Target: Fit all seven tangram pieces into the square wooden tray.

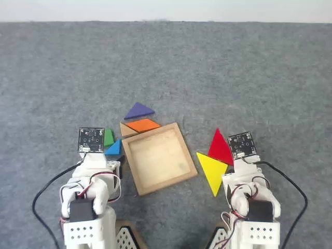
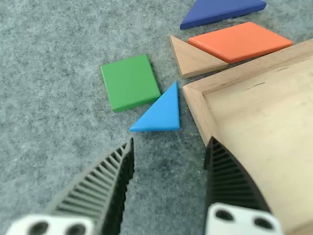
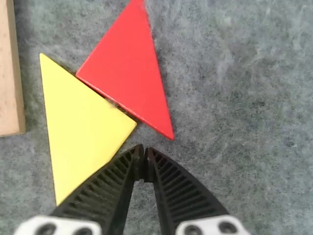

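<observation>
My empty tray [image 1: 158,158] lies skewed, with purple [image 1: 138,110], orange [image 1: 143,125] and tan [image 1: 126,129] pieces at its eleven o'clock, green [image 1: 108,137] and blue [image 1: 114,148] at nine, touching red [image 1: 220,147] and yellow [image 1: 211,170] at three.

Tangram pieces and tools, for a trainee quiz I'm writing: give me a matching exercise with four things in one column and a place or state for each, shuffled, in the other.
Things
1. red triangle
2. blue triangle
3. left tool
4. right tool

Places or states
A. shut
B. next to the green square
C. against the yellow triangle
D. open

Pairs: 1-C, 2-B, 3-D, 4-A
</observation>
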